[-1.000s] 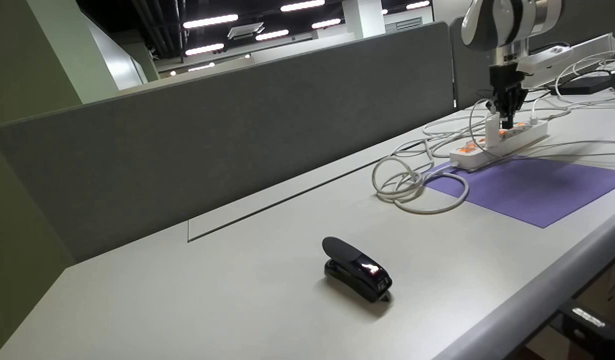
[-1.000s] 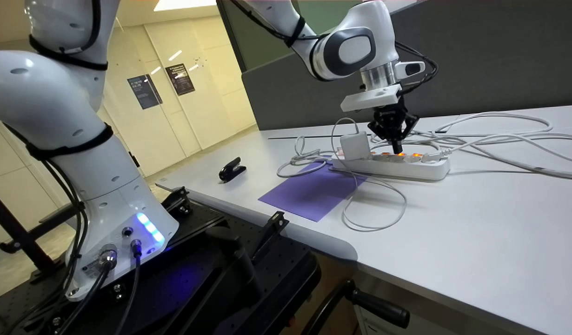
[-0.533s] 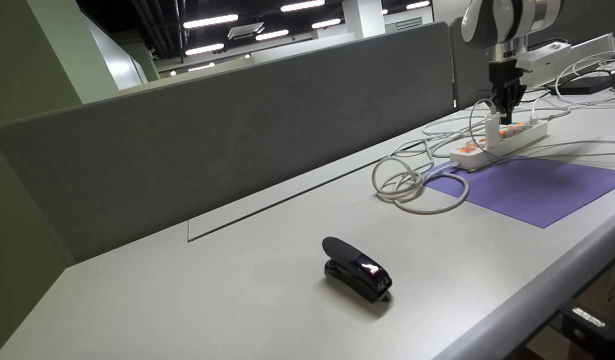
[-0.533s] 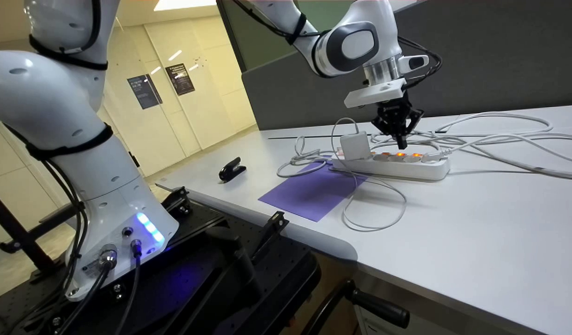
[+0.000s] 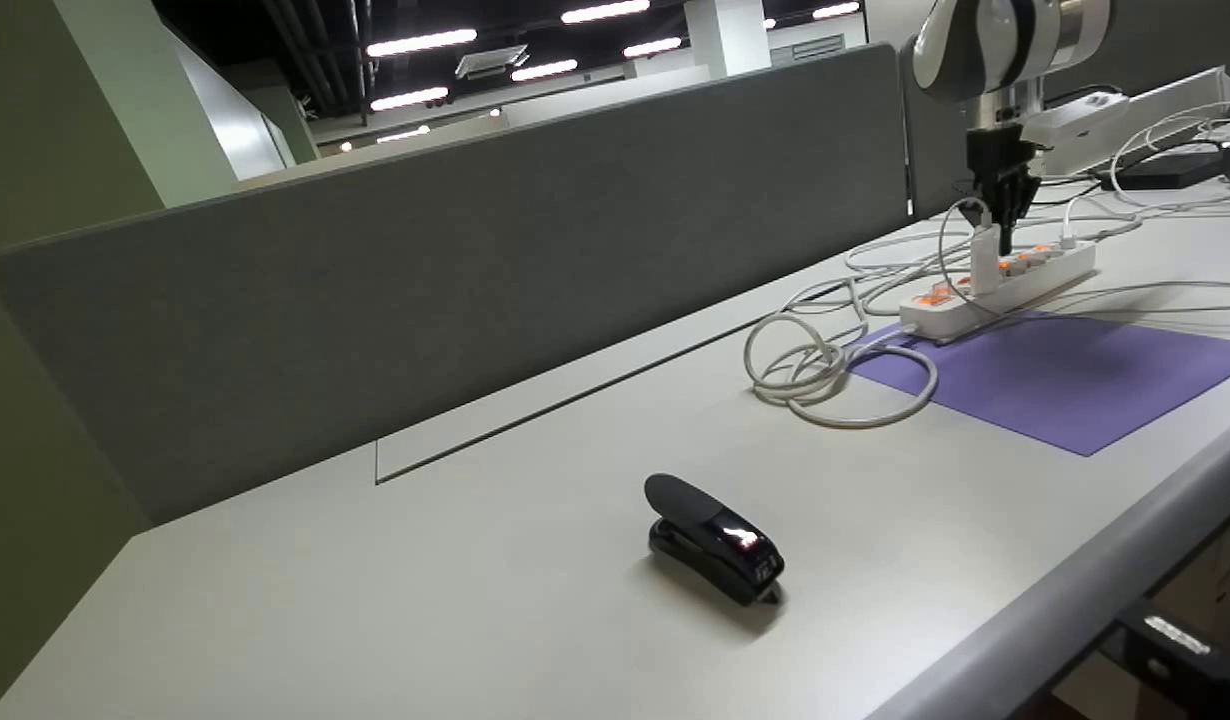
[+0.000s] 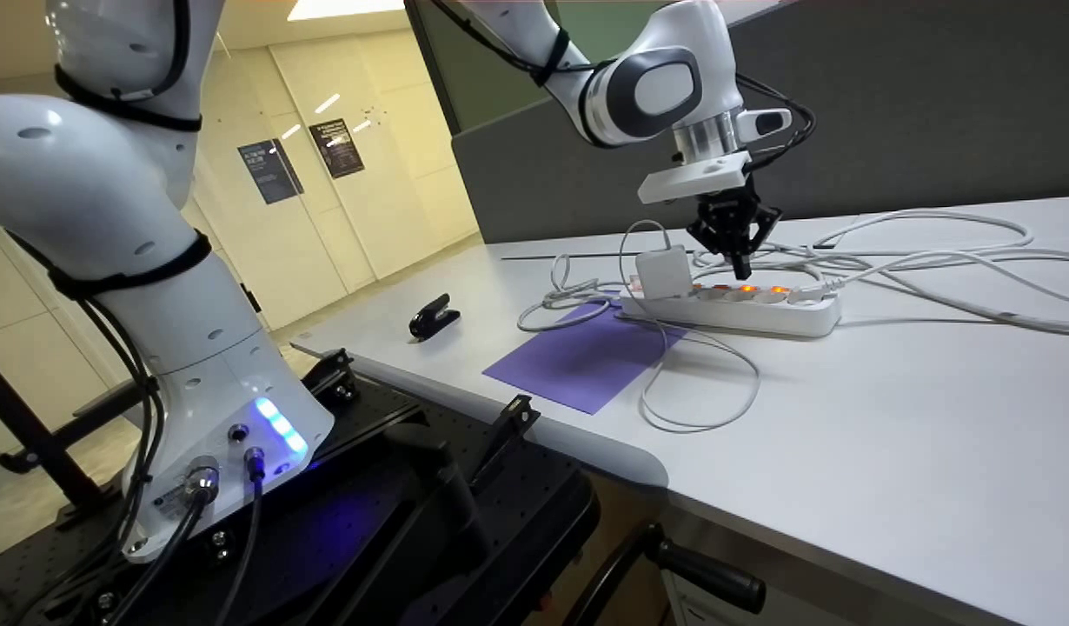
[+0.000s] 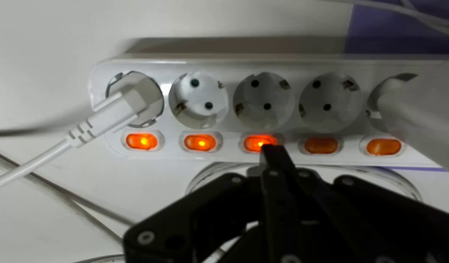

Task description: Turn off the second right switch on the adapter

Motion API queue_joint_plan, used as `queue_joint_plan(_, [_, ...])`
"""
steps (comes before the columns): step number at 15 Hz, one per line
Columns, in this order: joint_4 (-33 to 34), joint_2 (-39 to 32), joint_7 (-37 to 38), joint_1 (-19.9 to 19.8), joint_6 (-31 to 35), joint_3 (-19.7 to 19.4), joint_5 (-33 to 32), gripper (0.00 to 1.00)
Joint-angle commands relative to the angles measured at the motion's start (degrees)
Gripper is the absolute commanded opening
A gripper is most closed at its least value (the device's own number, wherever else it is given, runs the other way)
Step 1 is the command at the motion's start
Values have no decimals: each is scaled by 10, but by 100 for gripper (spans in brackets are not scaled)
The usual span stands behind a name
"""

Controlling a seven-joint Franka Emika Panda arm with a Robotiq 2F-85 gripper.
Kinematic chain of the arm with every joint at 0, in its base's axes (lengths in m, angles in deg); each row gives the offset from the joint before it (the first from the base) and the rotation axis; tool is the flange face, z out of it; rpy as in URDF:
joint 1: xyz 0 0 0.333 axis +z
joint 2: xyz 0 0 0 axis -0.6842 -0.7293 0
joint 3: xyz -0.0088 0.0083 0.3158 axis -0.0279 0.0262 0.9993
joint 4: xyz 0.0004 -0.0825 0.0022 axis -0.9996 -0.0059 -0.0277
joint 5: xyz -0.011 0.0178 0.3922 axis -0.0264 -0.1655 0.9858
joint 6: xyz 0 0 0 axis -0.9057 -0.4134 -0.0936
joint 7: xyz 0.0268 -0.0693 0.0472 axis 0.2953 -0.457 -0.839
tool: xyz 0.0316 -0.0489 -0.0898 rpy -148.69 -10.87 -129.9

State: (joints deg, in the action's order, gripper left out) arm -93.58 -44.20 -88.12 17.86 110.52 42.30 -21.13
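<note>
The adapter is a long white power strip, also in both exterior views. In the wrist view its row of switches has three lit orange ones: left, second and middle. Two dull ones follow at right: the fourth and the last. My gripper is shut and empty, pointing down. Its tip covers the lower right edge of the middle lit switch in the wrist view. In both exterior views the gripper hovers just above the strip; contact is not clear.
A white charger block stands in the strip at one end, a white plug at the other. Pale cables loop around. A purple sheet lies beside the strip. A black stapler-like gadget lies farther off. A grey partition stands behind.
My shut gripper rose slightly off the strip, then moved a little along it toward the charger block and slightly down. The strip and its lit switches look the same.
</note>
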Motion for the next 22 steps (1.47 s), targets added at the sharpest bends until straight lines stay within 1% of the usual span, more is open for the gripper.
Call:
queue_joint_plan(1, [4, -1, 5, -10, -1, 11, -5, 0])
queue_joint_plan(16, [23, -24, 5, -21, -13, 16, -1, 0])
queue_joint_plan(22, [40, -39, 22, -6, -30, 3, -11, 0])
